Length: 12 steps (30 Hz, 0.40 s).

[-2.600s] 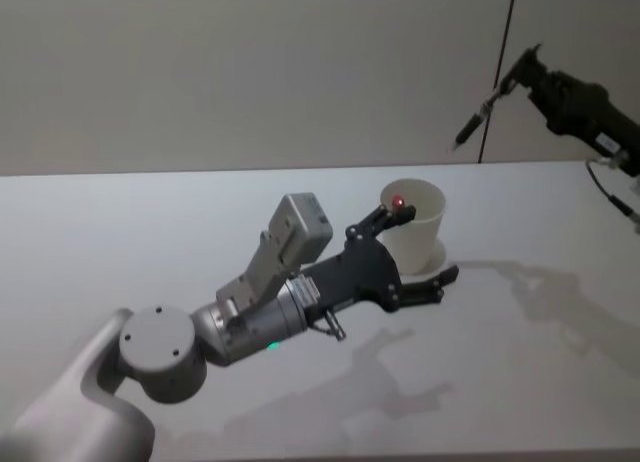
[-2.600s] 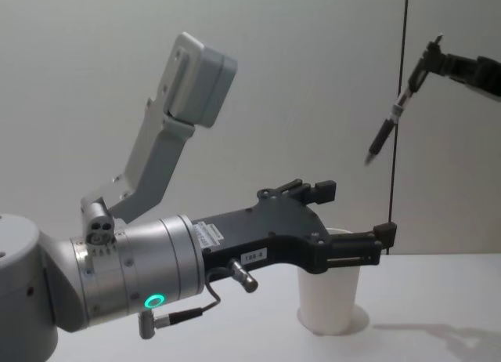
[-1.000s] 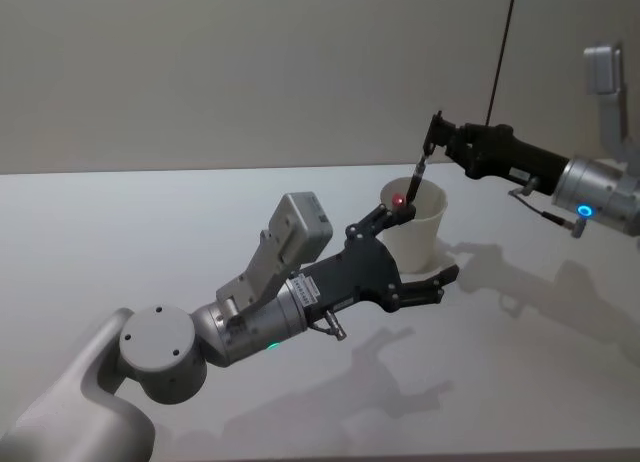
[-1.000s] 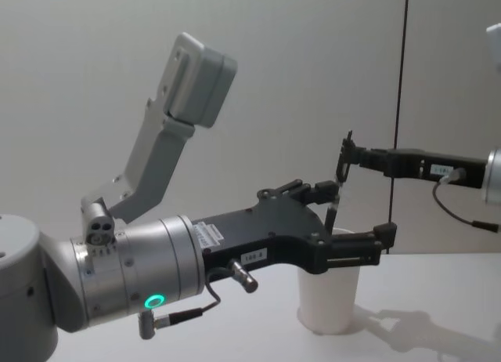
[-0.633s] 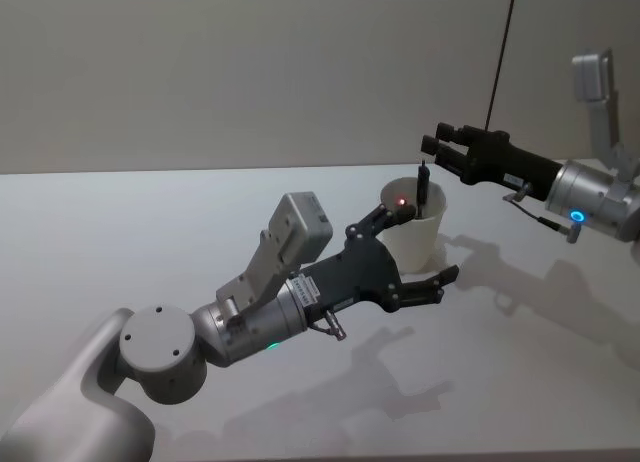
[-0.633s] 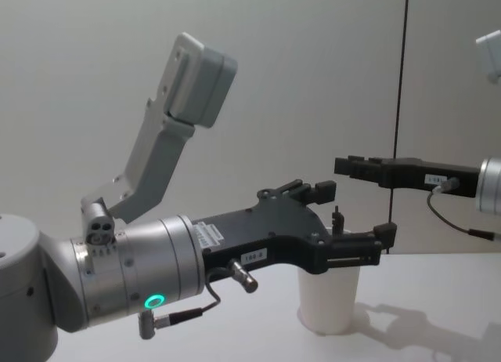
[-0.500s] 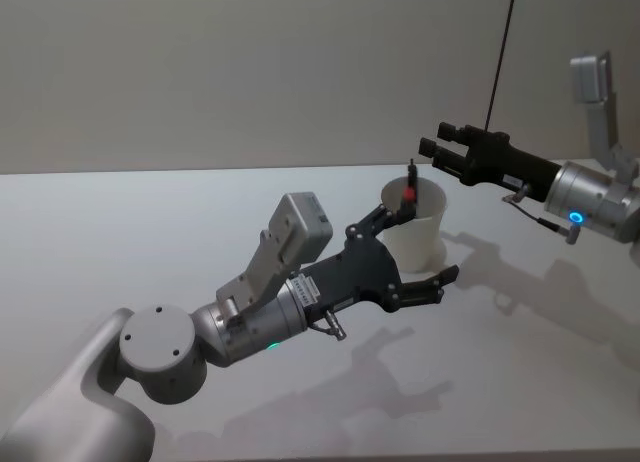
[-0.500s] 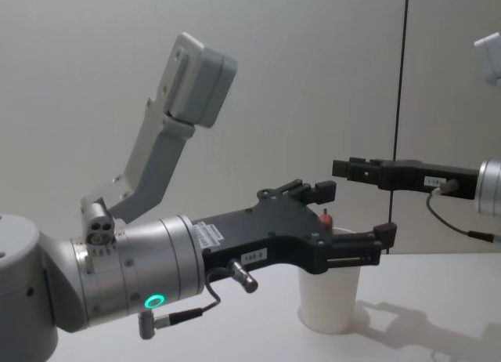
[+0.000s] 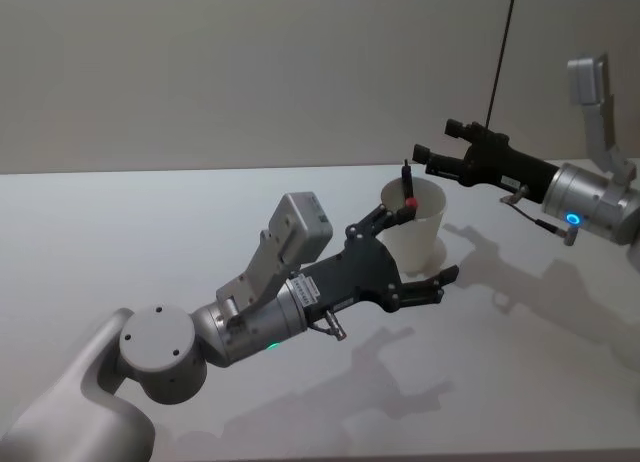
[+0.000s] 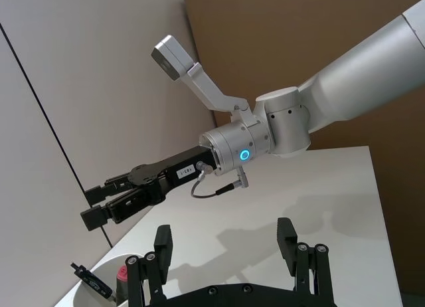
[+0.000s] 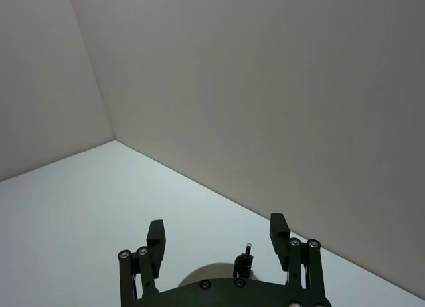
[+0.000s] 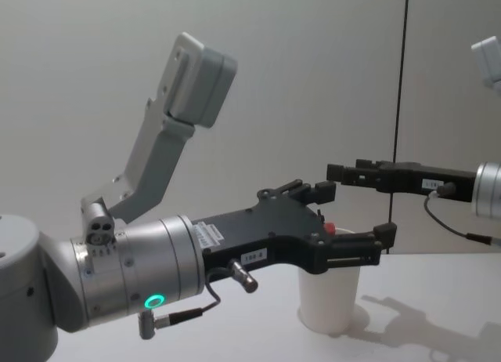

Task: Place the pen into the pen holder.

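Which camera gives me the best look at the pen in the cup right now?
The head view: the pen stands in the pen holder, its end above the rim. Left wrist shows its top at the frame edge; right wrist just the tip; in the chest view the left gripper largely covers it.

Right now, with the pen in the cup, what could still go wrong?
1. The left gripper is open beside the cup; if it pulls back crookedly, a finger could catch the wall and tip it.
2. The pen leans on the rim, so a knock might spill it.
3. The open right gripper hovers close above the rim, and a low retreat could clip the pen's end.
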{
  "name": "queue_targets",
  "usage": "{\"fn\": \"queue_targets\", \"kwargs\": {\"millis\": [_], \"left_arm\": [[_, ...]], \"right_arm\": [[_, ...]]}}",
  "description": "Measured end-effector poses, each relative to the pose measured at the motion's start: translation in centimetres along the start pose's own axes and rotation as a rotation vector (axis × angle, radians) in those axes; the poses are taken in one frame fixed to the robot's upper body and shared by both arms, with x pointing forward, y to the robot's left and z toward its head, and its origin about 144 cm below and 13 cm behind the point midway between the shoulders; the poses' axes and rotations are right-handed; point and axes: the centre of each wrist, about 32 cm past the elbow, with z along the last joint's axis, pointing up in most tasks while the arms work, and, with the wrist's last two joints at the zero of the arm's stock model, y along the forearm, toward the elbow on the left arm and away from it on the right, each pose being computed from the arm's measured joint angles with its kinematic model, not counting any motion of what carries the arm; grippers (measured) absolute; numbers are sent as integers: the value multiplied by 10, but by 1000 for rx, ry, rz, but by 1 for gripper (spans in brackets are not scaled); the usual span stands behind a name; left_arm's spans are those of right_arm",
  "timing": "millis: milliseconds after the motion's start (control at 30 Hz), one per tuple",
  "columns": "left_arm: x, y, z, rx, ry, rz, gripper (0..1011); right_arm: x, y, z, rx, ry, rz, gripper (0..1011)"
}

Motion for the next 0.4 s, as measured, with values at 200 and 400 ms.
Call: {"fn": "queue_targets", "kwargs": {"millis": [200,400], "left_arm": [[0,0,0,0,0,0,1003],[0,0,0,0,0,0,1003]], "right_arm": [[0,0,0,0,-1,-4,1002],[0,0,0,-1,-1,-6,1002]]}}
